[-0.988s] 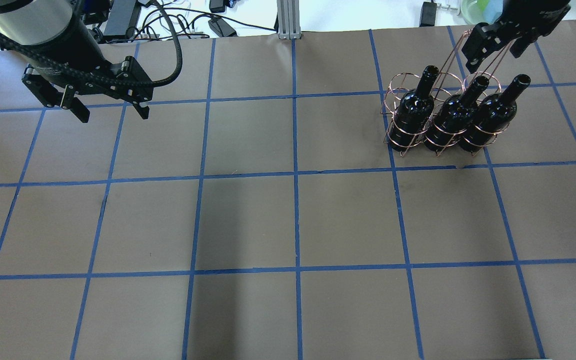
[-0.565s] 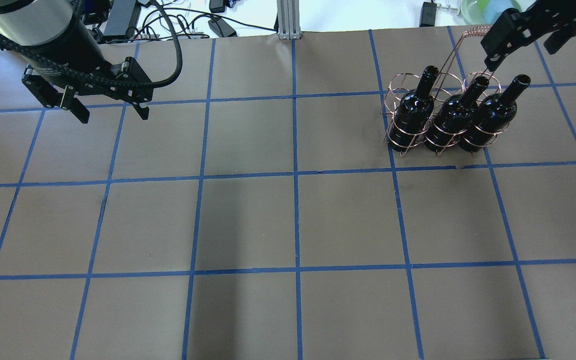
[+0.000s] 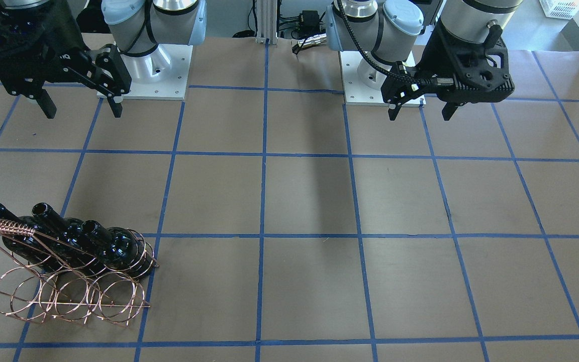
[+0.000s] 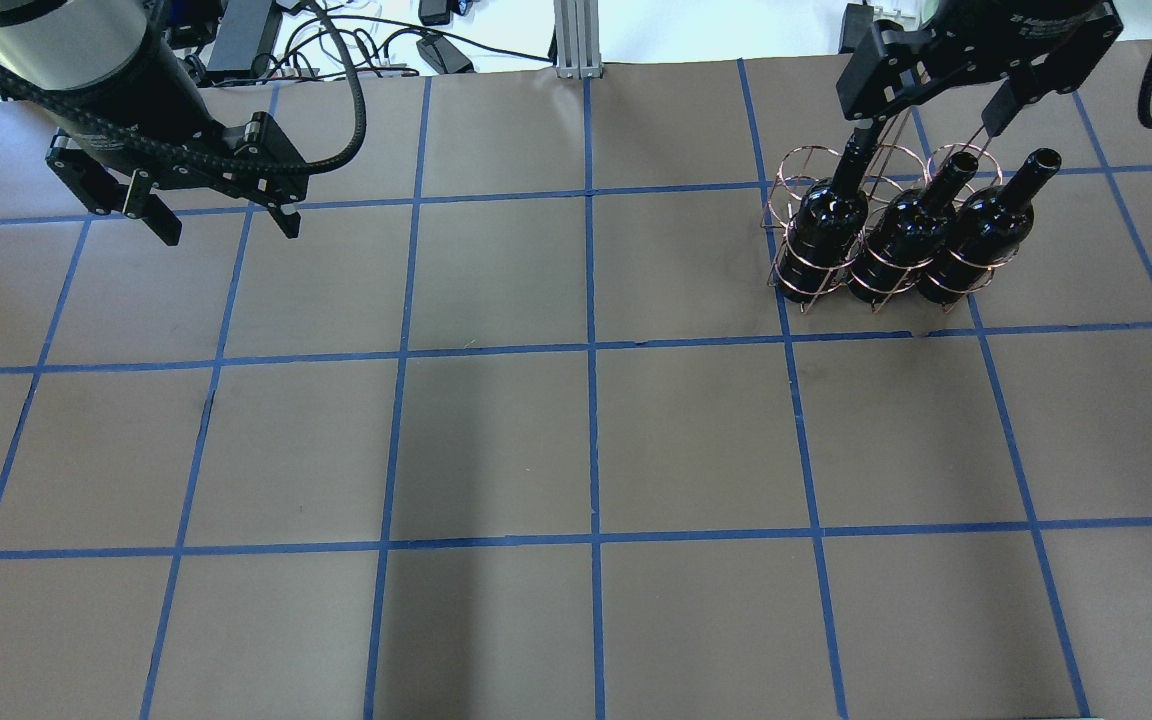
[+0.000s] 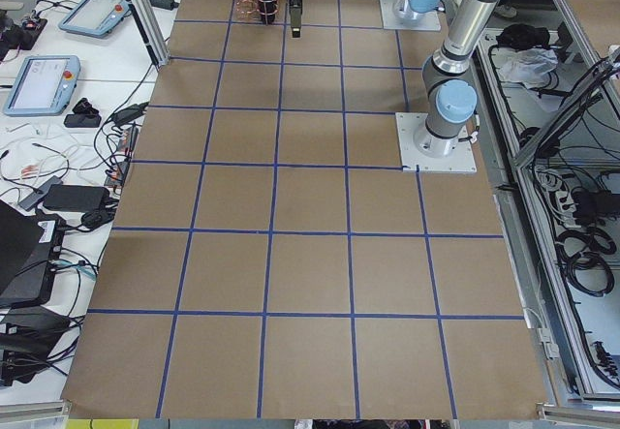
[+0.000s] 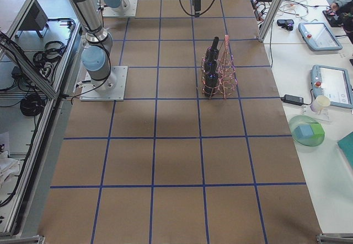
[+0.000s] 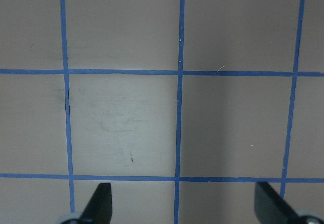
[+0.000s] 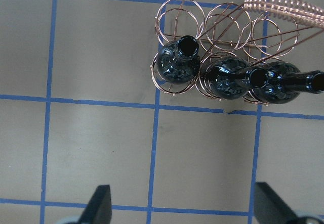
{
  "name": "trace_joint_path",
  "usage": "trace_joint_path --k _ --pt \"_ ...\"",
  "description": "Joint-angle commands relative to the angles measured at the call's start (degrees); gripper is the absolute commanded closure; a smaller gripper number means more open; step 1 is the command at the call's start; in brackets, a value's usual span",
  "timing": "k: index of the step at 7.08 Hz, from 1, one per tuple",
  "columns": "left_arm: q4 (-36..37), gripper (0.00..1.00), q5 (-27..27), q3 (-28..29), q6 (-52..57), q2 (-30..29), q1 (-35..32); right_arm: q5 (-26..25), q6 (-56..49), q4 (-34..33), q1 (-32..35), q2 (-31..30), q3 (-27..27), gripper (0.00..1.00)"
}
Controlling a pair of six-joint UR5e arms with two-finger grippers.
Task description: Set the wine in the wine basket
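A rose-gold wire wine basket (image 4: 798,170) of round ring loops stands on the brown, blue-taped bench (image 4: 496,440). Three glossy, near-black glass wine bottles sit upright in it, necks up and mouths open. They are the end bottle (image 4: 821,222) on the side toward the left arm, the middle bottle (image 4: 901,235) and the outer bottle (image 4: 981,225). They fill the basket's row of rings on the robot's side, and the row beyond them is bare wire. No bottle shows outside the basket in any view, so the placing looks finished to me.

The right gripper (image 4: 926,125) is by far the nearer one. It hangs high with its fingers wide apart and nothing between them. Its wrist camera looks straight down: the basket lies ahead of the fingers, which are over bare bench on the robot's side of the basket. The line of bottles, which is the basket's long axis, runs roughly parallel with the line from one finger to the other. The basket's coiled-wire handle bar (image 8: 283,9) stands beyond the bottles, toward the outer end. In the overhead view the handle wires seem to pass between the fingers. The front-facing and wrist views show the gripper apart from the basket, so I take that for mere overlap.

The left gripper (image 4: 231,232), likewise spread and empty, hovers well apart from the basket.

If the right arm withdraws, a path up or back toward the robot leads away from the necks and handle. Forward and down would meet them.
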Motion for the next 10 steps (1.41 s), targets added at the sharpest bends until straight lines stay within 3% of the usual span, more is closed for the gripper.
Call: trace_joint_path --k 1,10 --pt "0.44 0.0 -0.49 0.09 0.0 0.02 -0.2 0.37 3.83 -0.44 0.34 1.81 0.42 0.0" --pt "-0.09 0.0 0.3 0.0 0.18 1.25 -0.03 -0.51 5.96 -0.44 0.26 2.25 1.3 0.0"
